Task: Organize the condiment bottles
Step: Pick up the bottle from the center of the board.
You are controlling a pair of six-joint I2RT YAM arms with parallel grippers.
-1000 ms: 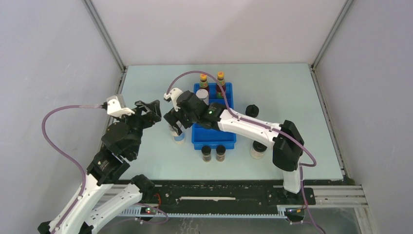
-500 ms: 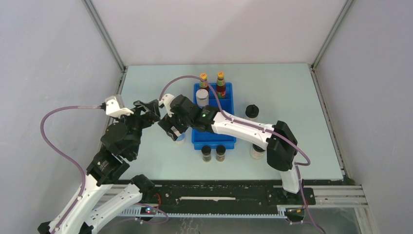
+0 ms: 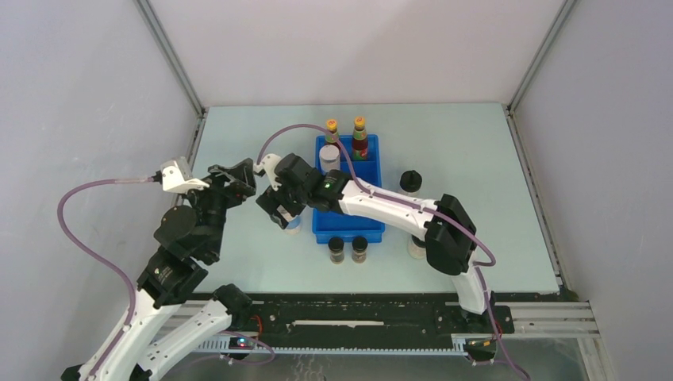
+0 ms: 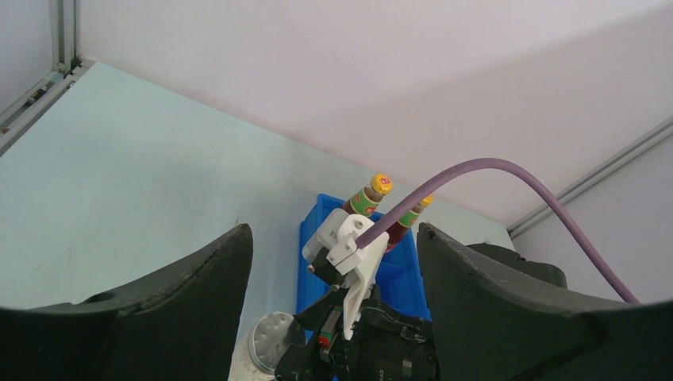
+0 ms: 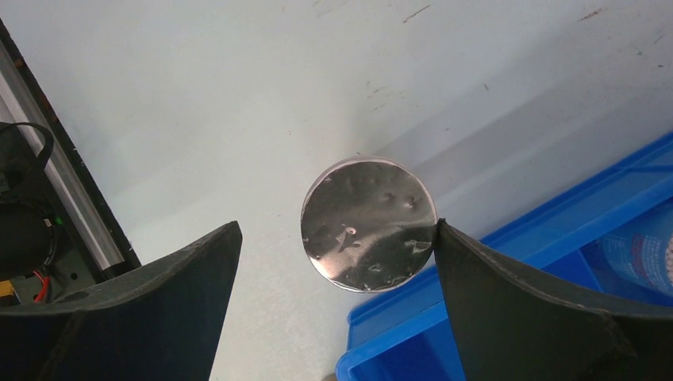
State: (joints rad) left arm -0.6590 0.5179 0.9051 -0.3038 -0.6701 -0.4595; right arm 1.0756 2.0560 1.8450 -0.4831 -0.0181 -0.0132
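hovering over grey-lidded jar (image 5: 369,224): right gripper (image 5: 335,226), fingers spread, one finger at the lid's edge, the other clear of it. jar upright mid-bench, just beside left wall of blue tray (image 3: 348,232). left gripper (image 4: 332,232) spread wide, holding nothing, toward bench's left edge. red sauce bottles (image 3: 359,143) at tray's far end.

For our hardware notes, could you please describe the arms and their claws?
Both arms have white shells with black joints, and a purple cable loops to each wrist. The left claw and right claw have broad black fingers. A green light glows on the right arm.
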